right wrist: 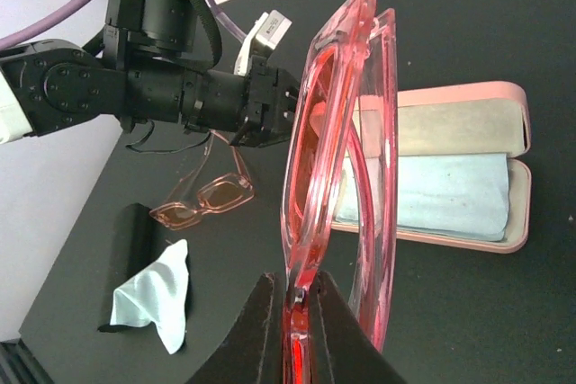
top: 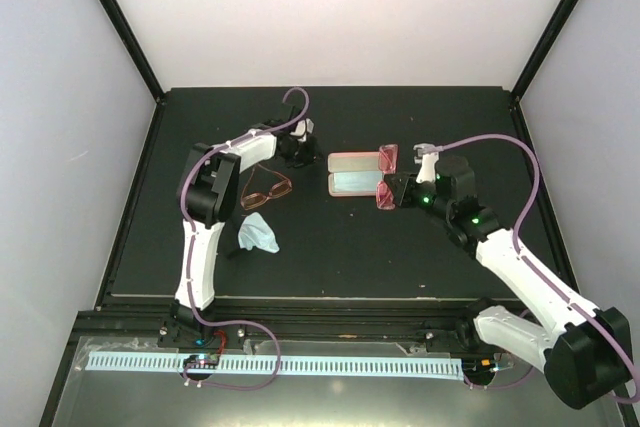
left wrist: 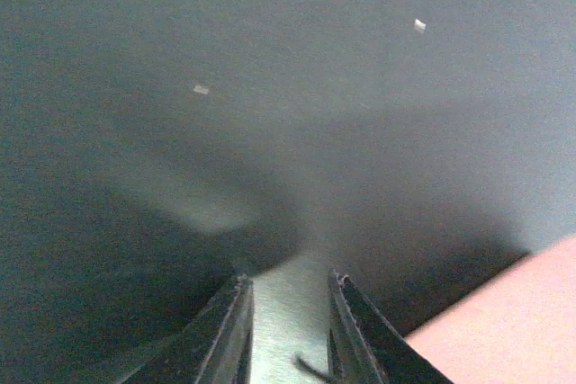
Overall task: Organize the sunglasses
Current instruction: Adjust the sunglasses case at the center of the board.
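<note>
Black tabletop, white walls beyond. The right gripper (right wrist: 295, 290) is clamped on the middle of the folded red sunglasses (right wrist: 315, 132), at the right end of the open pink case (right wrist: 459, 92). They likely need lowering flat and lengthwise inside. The left gripper (left wrist: 288, 281), slightly parted and empty, hovers at the case's left end. The amber sunglasses (top: 266, 190) lie further left.

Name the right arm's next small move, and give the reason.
Probably lower the red sunglasses into the pink case. The right gripper is shut on them, they are folded and held by the case's end, and the case lies open.
</note>
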Robot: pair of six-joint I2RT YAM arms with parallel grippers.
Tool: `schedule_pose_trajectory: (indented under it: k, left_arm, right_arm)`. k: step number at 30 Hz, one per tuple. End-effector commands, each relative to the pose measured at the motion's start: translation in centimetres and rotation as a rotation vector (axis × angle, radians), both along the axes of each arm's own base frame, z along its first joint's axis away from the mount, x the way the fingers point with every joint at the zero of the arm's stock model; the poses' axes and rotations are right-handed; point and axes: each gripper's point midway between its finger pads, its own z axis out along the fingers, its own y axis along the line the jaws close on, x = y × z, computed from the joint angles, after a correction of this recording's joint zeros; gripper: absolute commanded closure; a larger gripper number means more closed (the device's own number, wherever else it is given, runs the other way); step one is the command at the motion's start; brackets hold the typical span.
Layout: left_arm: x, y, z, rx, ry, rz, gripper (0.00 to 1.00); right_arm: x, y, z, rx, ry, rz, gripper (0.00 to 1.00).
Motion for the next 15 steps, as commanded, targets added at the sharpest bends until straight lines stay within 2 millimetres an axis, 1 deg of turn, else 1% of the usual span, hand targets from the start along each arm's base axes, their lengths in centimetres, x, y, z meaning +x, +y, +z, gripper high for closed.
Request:
schedule_pose_trajectory:
  k: [1, 8, 11, 15]
  left_arm:
    - [-1.8, -1.5, -0.7, -0.074, 0.062, -0.110, 0.76]
    - [-5.0, -2.1, -3.0, -0.135, 0.138, -0.179, 0.73]
    - [-6.7, -2.7, -3.3, -0.150, 0.153, -0.209, 0.73]
    - [-9.0, -3.4, -3.3, -0.168, 0.164, -0.238, 0.72]
  right_arm:
    - [0.8, -0.1, -0.6, -0.003, -0.001, -0.014, 0.99]
    - [1.7, 0.3, -2.2, 0.019, 0.058, -0.029, 0.99]
    - [2.5, 0.1, -2.8, 0.040, 0.098, -0.070, 0.99]
    - [3.5, -0.4, -4.4, 0.064, 0.175, -0.139, 0.99]
